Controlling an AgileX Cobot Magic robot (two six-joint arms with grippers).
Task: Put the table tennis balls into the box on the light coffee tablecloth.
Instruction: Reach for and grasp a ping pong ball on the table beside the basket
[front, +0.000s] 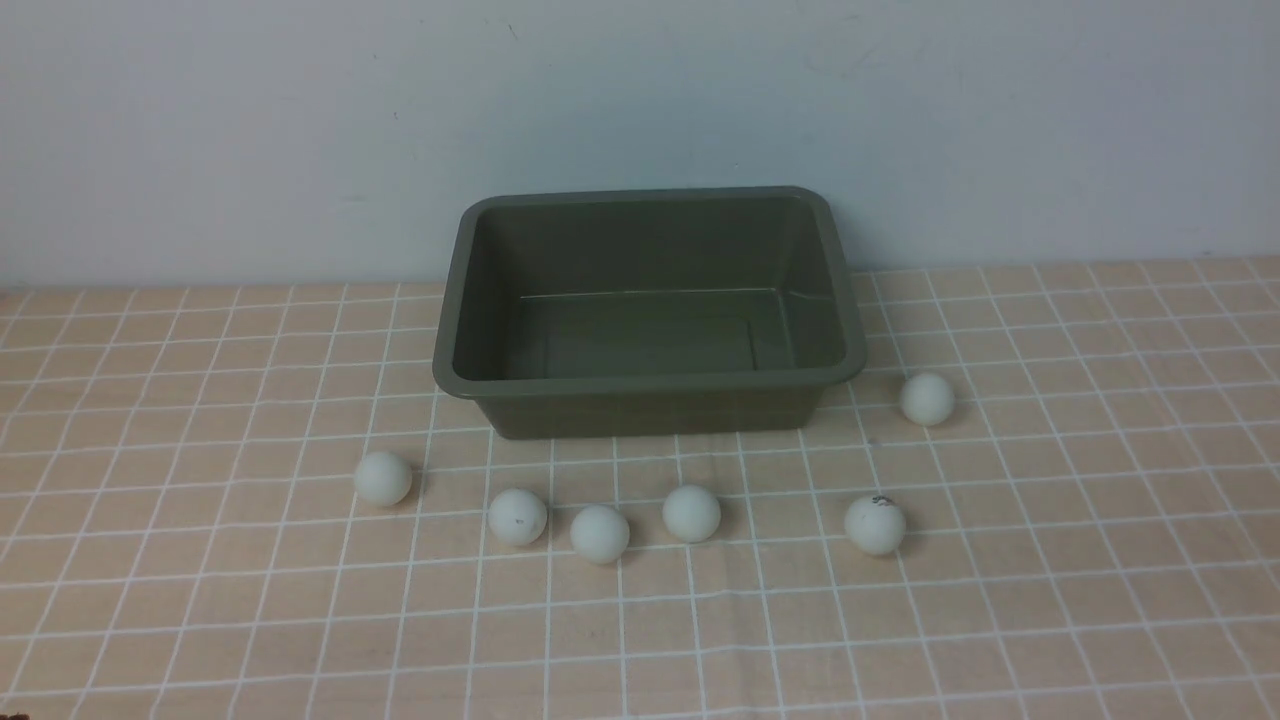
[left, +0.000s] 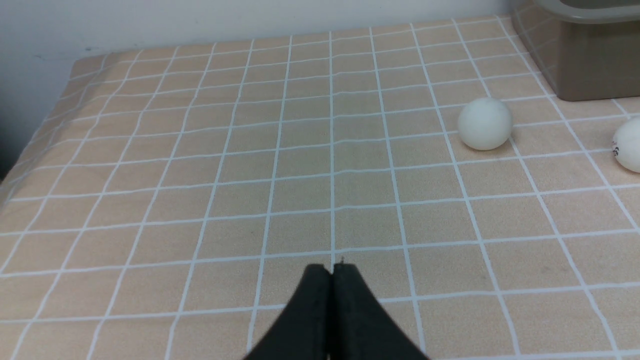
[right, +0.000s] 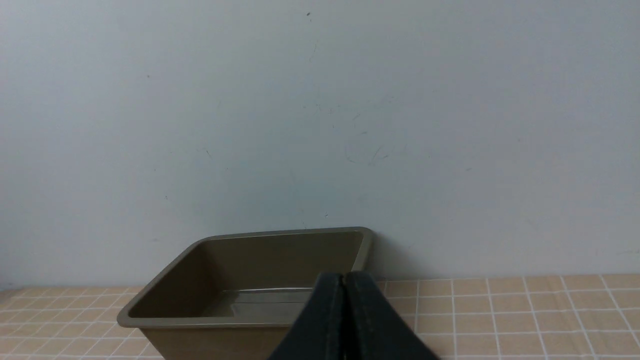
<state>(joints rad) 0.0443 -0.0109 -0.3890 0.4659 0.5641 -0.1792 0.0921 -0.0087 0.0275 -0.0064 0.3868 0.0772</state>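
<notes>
Ball (front: 383, 479) farthest left is set on the checked cloth (front: 250, 620), near and to the left of the box (front: 650, 386), well apart from its wall. Being round, it is given no long axis, so the approach can probably be chosen freely. From the left gripper (left: 333, 270) it is seen ahead, beyond the fingertips and off toward the scene's right, nothing lying between. The left arm is judged the nearer one, and a reach forward and rightward seems called for, with the jaws spread first: they are pressed together now, with nothing grasped. Farther right, three more balls are spread along the box's near side, and a dark-marked ball (front: 875, 525) is placed near and right of it; another (front: 928, 399) is found just beside its right end. These last two are likely better suited to the right gripper (right: 344, 277), likewise clenched on nothing.
</notes>
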